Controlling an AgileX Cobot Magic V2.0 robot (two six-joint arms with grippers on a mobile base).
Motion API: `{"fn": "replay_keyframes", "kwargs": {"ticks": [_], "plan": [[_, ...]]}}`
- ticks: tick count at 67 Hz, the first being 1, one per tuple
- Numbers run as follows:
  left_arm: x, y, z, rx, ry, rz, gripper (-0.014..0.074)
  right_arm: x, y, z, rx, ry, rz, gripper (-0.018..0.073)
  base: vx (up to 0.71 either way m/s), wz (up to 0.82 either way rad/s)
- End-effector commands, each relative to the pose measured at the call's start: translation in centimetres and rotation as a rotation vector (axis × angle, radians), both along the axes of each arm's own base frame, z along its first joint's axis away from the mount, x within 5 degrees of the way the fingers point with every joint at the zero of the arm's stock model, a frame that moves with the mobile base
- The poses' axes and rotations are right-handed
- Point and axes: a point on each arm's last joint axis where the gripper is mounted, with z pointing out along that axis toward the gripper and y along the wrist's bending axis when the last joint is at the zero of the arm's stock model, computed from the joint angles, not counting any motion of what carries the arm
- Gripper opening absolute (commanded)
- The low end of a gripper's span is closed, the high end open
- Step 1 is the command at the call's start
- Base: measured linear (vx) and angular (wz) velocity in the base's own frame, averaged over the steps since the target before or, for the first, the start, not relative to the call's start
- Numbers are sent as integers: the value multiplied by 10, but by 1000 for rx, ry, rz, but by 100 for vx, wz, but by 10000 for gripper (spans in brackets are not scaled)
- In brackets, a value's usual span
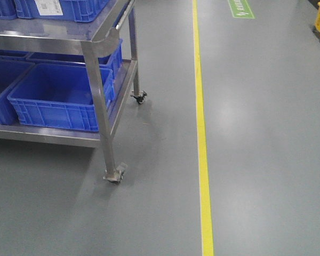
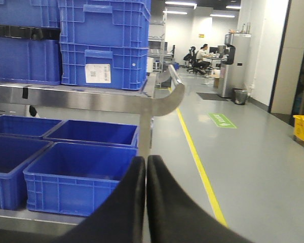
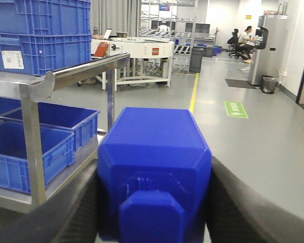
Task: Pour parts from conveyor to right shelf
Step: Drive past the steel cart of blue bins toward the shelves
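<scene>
Block in right end effector — level

A factory floor: steel rack of blue bins, yellow lane line.

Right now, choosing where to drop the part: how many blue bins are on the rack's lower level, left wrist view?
4: front-right bin, front-left bin, back-right bin, back-left bin. More may be hidden beyond the left edge.

Bright, even overhead light from ceiling strips puts a soft sheen on the grey floor (shadows under the steel shelf are faint). Close up, the blue block looks hard.
</scene>
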Motion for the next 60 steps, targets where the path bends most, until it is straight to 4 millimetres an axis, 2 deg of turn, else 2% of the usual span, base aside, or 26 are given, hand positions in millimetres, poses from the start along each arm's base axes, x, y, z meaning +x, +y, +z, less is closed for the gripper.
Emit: {"fn": "replay_keyframes", "kwargs": {"ticks": [1,27,60], "plan": [[0,0,-1,-18,-62,-5,-6,-1,-1,16,-2,-95,-8,-4,49,17],[0,0,-1,-18,-62,-5,-6,-1,-1,16,-2,-95,-8,-4,42,36],[0,0,-1,-18,-62,-5,-6,-1,-1,16,-2,-95,-8,-4,29,90]]}}
